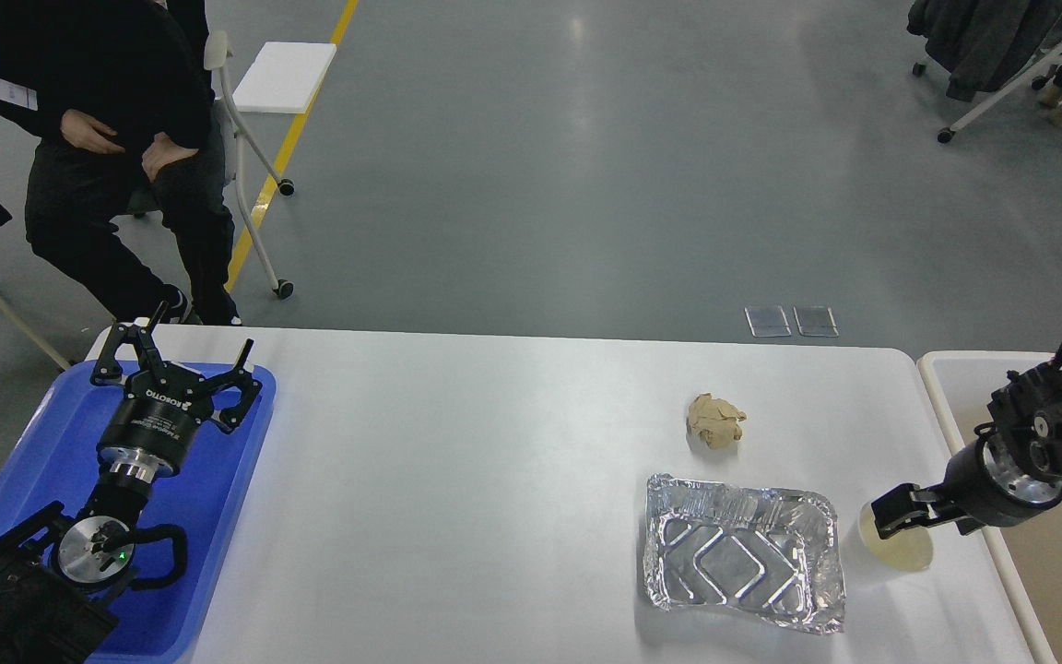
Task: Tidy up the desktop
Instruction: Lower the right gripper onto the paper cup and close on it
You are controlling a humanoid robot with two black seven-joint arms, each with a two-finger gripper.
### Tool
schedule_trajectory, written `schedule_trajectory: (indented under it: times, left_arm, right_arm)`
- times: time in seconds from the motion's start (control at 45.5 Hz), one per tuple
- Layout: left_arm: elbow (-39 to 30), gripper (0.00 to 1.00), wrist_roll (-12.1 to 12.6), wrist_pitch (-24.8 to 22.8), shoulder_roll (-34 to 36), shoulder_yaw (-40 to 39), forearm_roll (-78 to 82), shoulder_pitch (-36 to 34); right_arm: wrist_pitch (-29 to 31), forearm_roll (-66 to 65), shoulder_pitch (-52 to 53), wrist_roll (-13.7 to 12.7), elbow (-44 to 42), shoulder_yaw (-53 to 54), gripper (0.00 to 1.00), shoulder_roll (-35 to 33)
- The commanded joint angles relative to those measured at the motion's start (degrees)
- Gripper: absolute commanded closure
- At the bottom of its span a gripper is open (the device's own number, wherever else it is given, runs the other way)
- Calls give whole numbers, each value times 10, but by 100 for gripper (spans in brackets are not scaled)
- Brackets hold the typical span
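Large smooth white rectangular desktop [457, 480] with rounded corners filling the lower view, bearing a crumpled tan paper wad [714, 420] right of centre, a crinkled silver foil tray [741, 564] nearer than the wad, and a small translucent yellowish cup [900, 544] just right of the foil tray. Right gripper [892, 512] at that cup's rim, fingers seen end-on and dark, opening and any grasp impossible to tell. Left gripper [182, 358] above the blue plastic tray [33, 461] at the desktop's left edge, fingers spread wide, nothing between them; cream-white tub [955, 406] with beige inside beside the right edge.
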Motion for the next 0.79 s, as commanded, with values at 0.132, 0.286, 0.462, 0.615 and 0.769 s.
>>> schedule_trajectory:
  times: [0.132, 0.286, 0.462, 0.615, 0.769]
  left_arm:
    - [0, 1, 0, 0, 0, 0, 0, 0]
    - [0, 1, 0, 0, 0, 0, 0, 0]
    - [0, 1, 0, 0, 0, 0, 0, 0]
    - [0, 1, 0, 0, 0, 0, 0, 0]
    - [0, 1, 0, 0, 0, 0, 0, 0]
  right_arm:
    - [-19, 5, -6, 0, -1, 2, 0, -10]
    - [-22, 11, -9, -2, -1, 2, 4, -9]
    - [-19, 12, -9, -36, 6, 2, 41, -11]
    - [-15, 12, -8, -60, 13, 2, 82, -12]
    - [-14, 13, -7, -72, 33, 0, 100, -20]
